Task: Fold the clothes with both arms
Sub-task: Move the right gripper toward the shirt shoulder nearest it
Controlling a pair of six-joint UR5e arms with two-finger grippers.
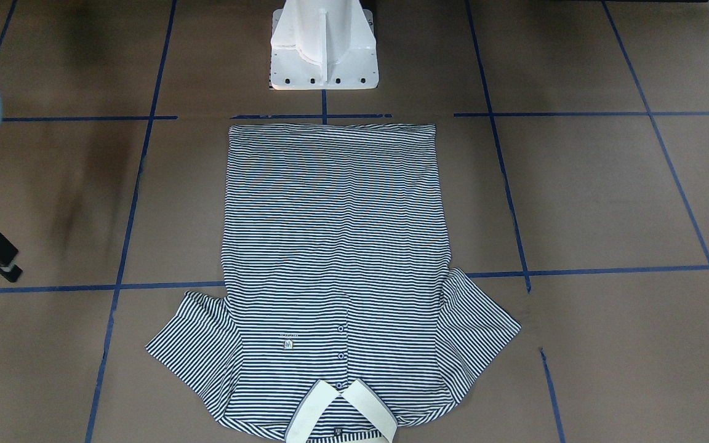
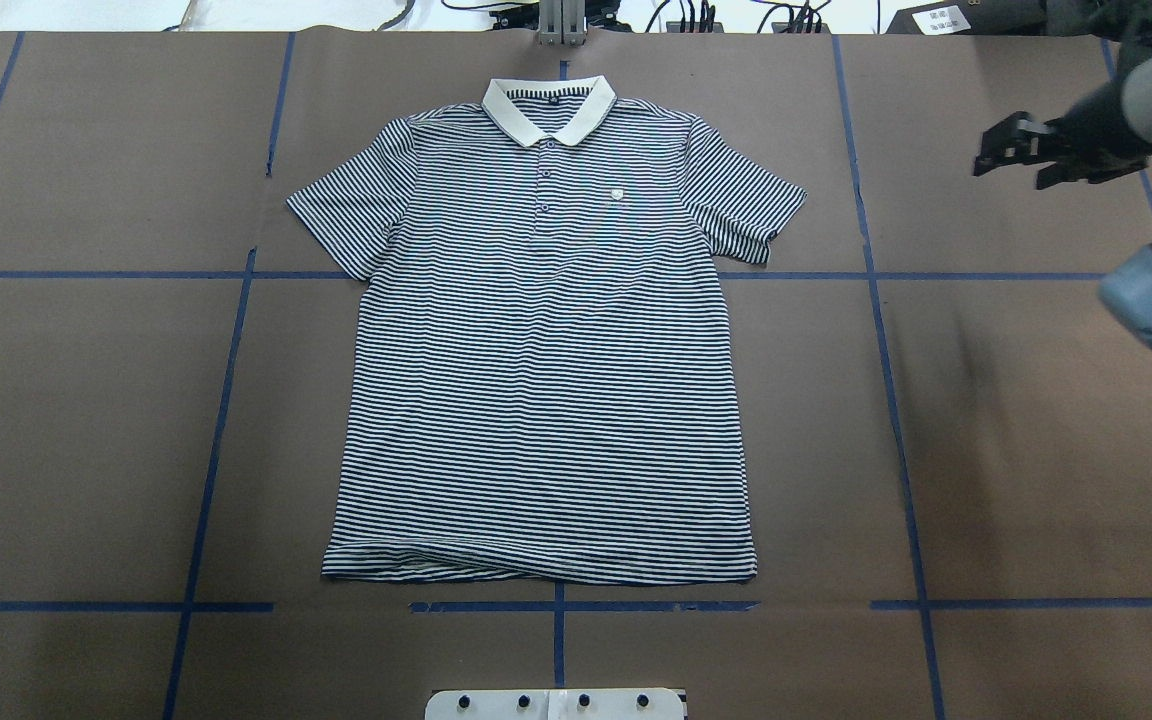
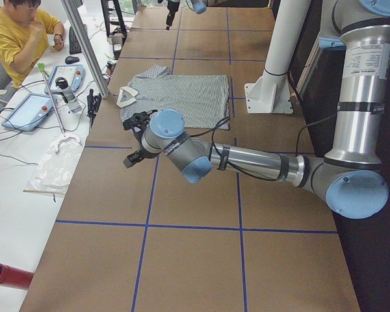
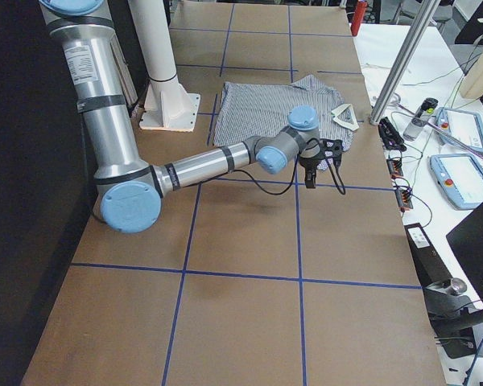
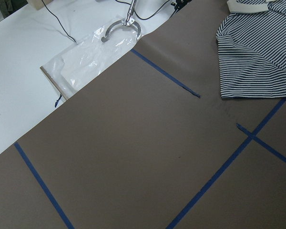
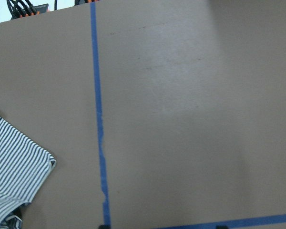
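Your polo shirt (image 2: 546, 380) lies flat and face up mid-table, collar (image 2: 511, 105) close to your edge and hem (image 2: 536, 570) just short of the white pedestal base (image 1: 324, 55). You get wide brown table (image 2: 1036, 450) on both sides of it. The right gripper (image 2: 1011, 170) hangs over the right side, well apart from the shirt, fingers spread and holding nothing. The left gripper (image 3: 131, 142) is wide open and holding nothing. A clear plastic bag (image 5: 86, 59) lies on your white bench, contents unclear.
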